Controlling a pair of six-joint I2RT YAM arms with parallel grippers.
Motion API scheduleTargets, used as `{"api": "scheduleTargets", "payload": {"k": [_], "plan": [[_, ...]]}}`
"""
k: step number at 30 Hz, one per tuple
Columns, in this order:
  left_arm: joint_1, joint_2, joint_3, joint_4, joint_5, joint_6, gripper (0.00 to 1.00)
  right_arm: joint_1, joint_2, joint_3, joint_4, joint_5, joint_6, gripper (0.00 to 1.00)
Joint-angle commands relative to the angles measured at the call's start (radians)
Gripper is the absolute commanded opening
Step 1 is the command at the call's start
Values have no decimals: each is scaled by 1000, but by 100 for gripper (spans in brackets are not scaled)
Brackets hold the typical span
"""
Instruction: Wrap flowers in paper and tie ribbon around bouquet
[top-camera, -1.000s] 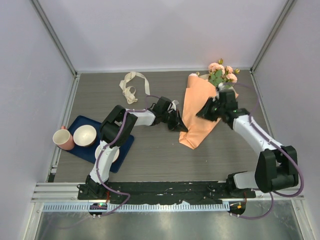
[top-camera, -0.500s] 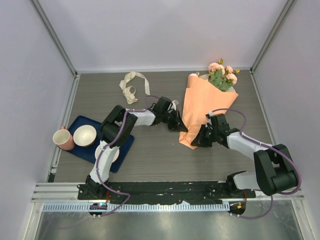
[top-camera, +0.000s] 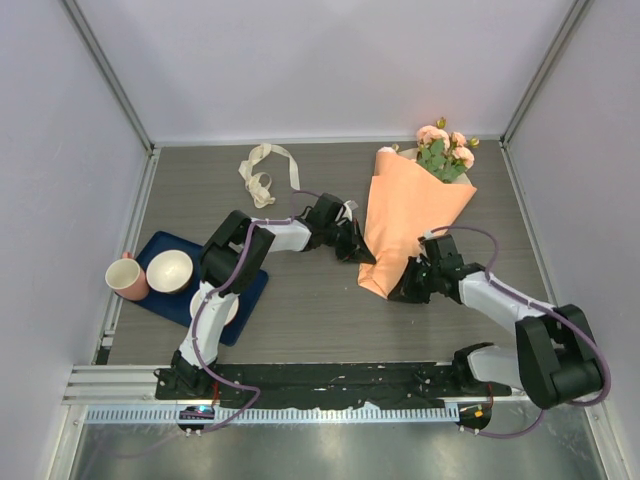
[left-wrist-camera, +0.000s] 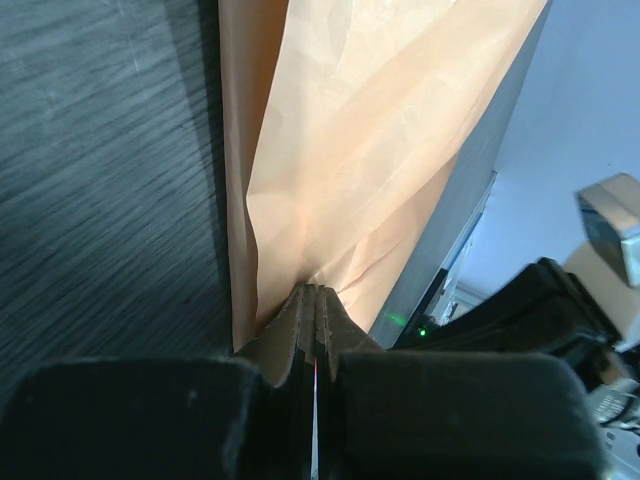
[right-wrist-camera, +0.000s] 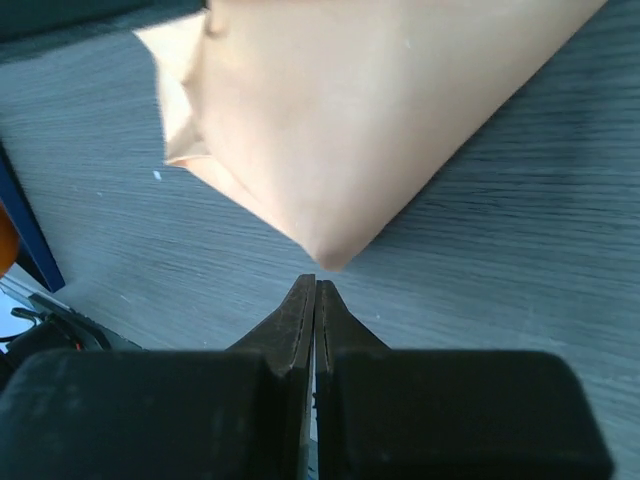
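1. You are near the end of the wrapping step. The paper (top-camera: 412, 215) lies as a cone right of centre in the overhead view, with the flowers (top-camera: 445, 150) poking out at its upper-right end.
2. Your left gripper (top-camera: 366, 256) pinches the paper's left edge, jaws closed on it.
3. Your right gripper (top-camera: 398, 292) is pressed together and empty, just beside the paper's lower tip.
4. The ribbon (top-camera: 265, 172) lies upper left of centre, well apart.
5. Next, I judge, you need one gripper to hold the wrap closed while the other fetches the ribbon.
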Motion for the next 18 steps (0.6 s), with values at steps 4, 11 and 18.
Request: {"api": "scheduleTargets", "payload": {"k": [4, 11, 18], "plan": [[-10, 67, -55, -229, -163, 72, 0, 2, 63, 173, -43, -2, -49, 4], [-12, 21, -37, -210, -121, 118, 0, 2, 239, 169, 97, -35, -19, 4], [-7, -65, 17, -282, -97, 195, 17, 2, 142, 63, 31, 105, -48, 4]]}}
